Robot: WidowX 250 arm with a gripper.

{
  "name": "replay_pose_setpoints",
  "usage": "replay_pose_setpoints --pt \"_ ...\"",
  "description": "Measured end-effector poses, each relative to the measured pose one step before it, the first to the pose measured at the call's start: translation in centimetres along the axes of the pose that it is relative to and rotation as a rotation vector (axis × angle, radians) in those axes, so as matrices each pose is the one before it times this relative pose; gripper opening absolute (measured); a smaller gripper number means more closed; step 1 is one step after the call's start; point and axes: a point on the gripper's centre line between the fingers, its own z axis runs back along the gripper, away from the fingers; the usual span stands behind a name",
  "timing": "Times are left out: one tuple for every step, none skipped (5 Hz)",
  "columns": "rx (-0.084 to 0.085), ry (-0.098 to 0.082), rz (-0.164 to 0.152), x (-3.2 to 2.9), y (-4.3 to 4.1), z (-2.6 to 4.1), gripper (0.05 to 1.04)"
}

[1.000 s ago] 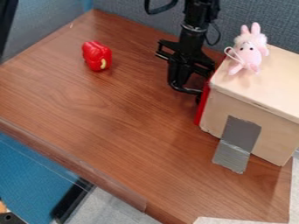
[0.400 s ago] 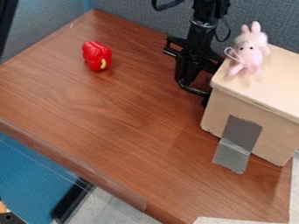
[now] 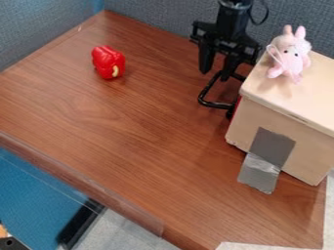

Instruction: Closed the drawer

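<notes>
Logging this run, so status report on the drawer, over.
Tool open, near black handle. Drawer looks shut or nearly so. Red toy on the table, well clear.

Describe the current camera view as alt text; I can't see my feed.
The robot's black gripper hangs open beside the black curved handle of a drawer that looks shut or nearly so in a wooden box. A pink plush rabbit sits on the box; gray tape runs from its side onto the brown table, where a red toy pepper lies at upper left.

My brown wood-grain counter (image 3: 137, 132) holds a red pepper (image 3: 106, 61) and, well apart, a pale box (image 3: 306, 146) joined by gray tape (image 3: 272, 146).
</notes>
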Motion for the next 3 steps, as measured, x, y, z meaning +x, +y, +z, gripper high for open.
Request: replay_pose_setpoints --pt "0.0006 -0.0445 -0.0097 -0.533 -0.048 2.184 0.958" --pt "-0.0069 -0.0298 0.0016 -0.675 0.874 1.523 1.004" --pt "-0.0055 -0.005 -0.0079 -0.574 0.244 0.486 1.0"
